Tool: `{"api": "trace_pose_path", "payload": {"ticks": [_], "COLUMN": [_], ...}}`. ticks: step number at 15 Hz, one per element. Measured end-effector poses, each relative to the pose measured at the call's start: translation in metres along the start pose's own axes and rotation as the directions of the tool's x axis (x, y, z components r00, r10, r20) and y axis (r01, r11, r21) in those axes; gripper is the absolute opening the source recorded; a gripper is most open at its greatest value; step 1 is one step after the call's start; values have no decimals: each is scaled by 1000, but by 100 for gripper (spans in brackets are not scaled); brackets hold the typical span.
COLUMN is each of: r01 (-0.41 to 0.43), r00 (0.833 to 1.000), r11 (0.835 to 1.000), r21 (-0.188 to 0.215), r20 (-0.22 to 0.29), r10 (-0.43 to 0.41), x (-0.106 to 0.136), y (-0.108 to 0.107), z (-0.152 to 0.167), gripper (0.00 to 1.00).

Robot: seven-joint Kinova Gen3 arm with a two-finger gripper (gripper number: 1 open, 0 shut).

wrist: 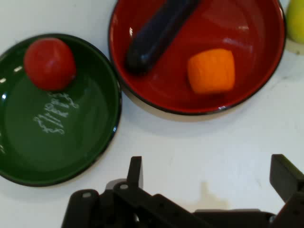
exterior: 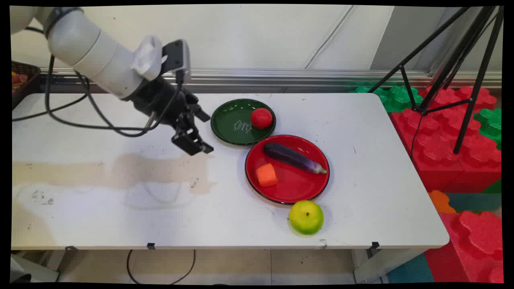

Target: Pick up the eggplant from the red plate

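Note:
My gripper (exterior: 197, 133) hangs open and empty well above the table, a little left of the green plate (exterior: 229, 126). A red tomato (exterior: 261, 118) lies on that plate's right side. To the right, the red plate (exterior: 295, 186) carries a dark purple eggplant (exterior: 293, 157) and an orange chunk (exterior: 266, 175). In the hand view the fingers (wrist: 135, 172) stand wide apart over bare table, with the green plate (wrist: 90, 137) and tomato (wrist: 49, 64) at left and the red plate (wrist: 161, 90), eggplant (wrist: 156, 33) and orange chunk (wrist: 211, 70) above.
A yellow-green apple (exterior: 306, 217) sits on the table just in front of the red plate, and shows at the hand view's top right corner (wrist: 297, 21). A black tripod (exterior: 453, 68) and red and green foam blocks (exterior: 445, 132) stand right of the table. A dark basket (exterior: 22, 80) sits far left.

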Motion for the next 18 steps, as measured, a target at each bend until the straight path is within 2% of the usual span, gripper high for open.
{"api": "trace_pose_path", "payload": {"ticks": [4, 8, 12, 18], "r01": [16, 14, 4, -3], "r00": [1000, 999, 995, 986], "r11": [999, 997, 995, 992], "r21": [35, 75, 102, 127], "r20": [13, 50, 96, 163], "r10": [-16, -18, -13, -18], "x": [30, 71, 106, 144], "y": [-4, -6, -7, -8], "z": [-3, 1, 14, 40], "gripper": [100, 100, 100, 100]}}
